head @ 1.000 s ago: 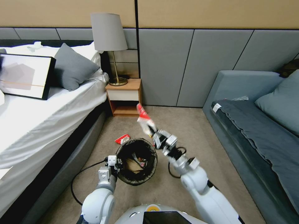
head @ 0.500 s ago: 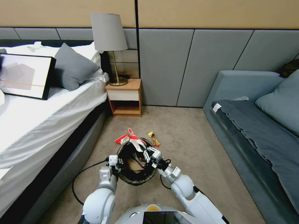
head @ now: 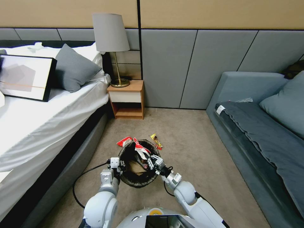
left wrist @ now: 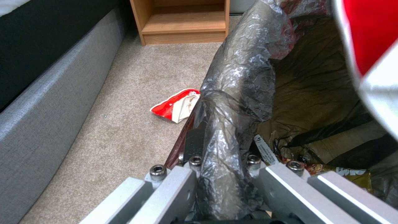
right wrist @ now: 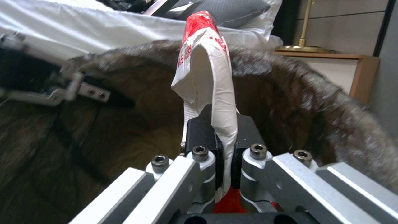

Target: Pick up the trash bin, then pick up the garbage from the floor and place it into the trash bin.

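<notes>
While left gripper clamps bin rim, right gripper pinches red-white wrapper: light, crinkly, slippery; grip mid-fold.

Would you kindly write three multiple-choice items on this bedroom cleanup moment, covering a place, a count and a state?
1. Where is the red-and-white crinkly snack wrapper held by the right gripper?
A. over the bag-lined round trash bin
B. on the bed
C. on the nightstand

2. How many litter pieces lie on the beige carpet beyond the bin?
A. none
B. two
C. five

3. What is the left gripper doing?
A. hanging open
B. clamping the bin's rim
C. holding a bottle

Answers: 1 A, the wrapper stands above the bin's opening. 2 B, a red wrapper and a yellow wrapper. 3 B, its fingers straddle the bagged rim.
</notes>
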`<state>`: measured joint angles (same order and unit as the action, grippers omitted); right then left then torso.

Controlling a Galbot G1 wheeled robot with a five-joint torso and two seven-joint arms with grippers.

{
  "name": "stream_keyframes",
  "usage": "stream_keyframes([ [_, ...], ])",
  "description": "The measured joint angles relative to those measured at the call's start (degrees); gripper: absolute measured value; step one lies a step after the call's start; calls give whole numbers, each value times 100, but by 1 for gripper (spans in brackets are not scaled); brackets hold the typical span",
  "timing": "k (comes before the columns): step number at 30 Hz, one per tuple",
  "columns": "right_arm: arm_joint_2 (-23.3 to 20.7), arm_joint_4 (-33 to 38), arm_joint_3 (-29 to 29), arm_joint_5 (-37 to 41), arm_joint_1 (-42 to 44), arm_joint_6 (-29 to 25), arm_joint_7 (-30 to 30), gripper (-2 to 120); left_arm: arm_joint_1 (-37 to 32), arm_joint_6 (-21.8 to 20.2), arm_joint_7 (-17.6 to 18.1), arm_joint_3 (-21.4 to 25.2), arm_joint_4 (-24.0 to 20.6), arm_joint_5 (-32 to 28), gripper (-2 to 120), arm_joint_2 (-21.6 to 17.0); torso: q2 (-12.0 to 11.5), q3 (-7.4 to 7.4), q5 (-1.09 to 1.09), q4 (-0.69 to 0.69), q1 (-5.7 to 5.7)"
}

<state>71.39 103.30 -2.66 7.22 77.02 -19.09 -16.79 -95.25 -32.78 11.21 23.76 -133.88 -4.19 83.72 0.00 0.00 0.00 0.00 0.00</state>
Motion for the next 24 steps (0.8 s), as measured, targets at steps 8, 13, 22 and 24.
stream_keyframes([
  [8, -54, 32, 0, -139, 85, 17, 33, 22, -3, 0, 0, -20, 12, 0, 0, 12, 0, 0, 0, 0, 0],
  [13, -46, 48, 24, -159, 109, 37, 39, 38, -5, 0, 0, -40, 33, 9, 0, 24, 0, 0, 0, 0, 0],
  [22, -145, 137, 48, -173, 207, 63, 48, 76, 8, 9, 6, -72, 60, 19, 0, 21, 0, 0, 0, 0, 0],
  [24, -161, 170, 45, -173, 231, 64, 48, 82, 12, 9, 7, -75, 59, 20, 0, 17, 0, 0, 0, 0, 0],
])
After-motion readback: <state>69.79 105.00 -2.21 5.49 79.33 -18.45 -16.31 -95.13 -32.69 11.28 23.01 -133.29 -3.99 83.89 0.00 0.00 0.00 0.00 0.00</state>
